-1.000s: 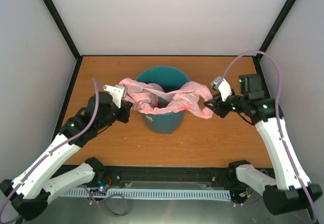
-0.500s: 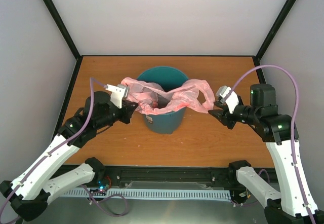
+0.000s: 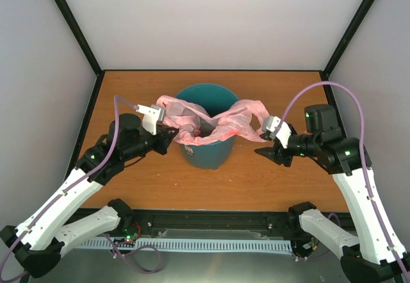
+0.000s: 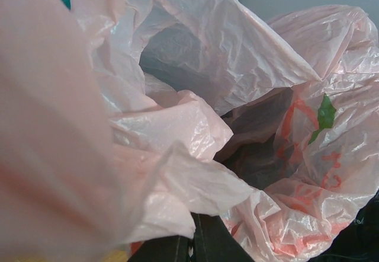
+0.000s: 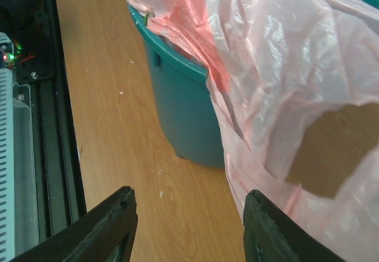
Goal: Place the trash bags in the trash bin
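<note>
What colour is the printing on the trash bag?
Orange-red markings with one green patch on the pink trash bag; clearest in the left wrist view.

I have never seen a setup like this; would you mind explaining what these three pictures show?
This is a two-armed robot bolted at the near edge of a wooden table. The wide picture looks down from above and behind it; the other two come from a small camera on each wrist. On the table stands a teal bin, with a thin pink bag draped across its mouth and spilling over both sides. The left gripper seems to pinch the bag's left edge, which fills its wrist view. The right gripper is open beside the bag's right end, holding nothing.
</note>
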You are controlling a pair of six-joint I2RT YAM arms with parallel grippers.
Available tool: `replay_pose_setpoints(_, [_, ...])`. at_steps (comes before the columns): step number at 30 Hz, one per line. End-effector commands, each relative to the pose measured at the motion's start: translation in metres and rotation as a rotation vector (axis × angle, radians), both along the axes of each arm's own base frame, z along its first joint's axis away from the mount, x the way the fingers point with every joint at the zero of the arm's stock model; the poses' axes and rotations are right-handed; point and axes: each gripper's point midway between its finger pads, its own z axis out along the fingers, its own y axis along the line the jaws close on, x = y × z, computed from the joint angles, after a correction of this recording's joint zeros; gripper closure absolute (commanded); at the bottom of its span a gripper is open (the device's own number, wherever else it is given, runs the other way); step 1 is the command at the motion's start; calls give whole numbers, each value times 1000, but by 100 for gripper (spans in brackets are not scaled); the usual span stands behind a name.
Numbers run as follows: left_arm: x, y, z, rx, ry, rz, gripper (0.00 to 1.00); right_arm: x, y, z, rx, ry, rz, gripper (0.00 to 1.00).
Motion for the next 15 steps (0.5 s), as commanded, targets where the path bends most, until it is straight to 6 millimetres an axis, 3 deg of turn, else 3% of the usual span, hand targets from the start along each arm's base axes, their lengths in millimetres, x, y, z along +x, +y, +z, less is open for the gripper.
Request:
replay_pose_setpoints(1, [0,-1,19,-47,-30,0,99,15,15,3,-22,-46,30,45])
replay_pose_setpoints(4, [-1,-1,18,-43,-27,-4,99,28,25,-1,-44,-50,25,39])
replay_pose_setpoints(7, [-3,1,17,-40,-24,-4,99,41,32,-10,-67,-44,12,38])
replay_pose_setpoints(11, [-5,5,17,-33,-34,6,99,49,38,-22,-80,-33,8,45])
replay_pose_setpoints(15, [-6,10,15,-21,-41,20,99,52,44,-29,-71,-18,6,59])
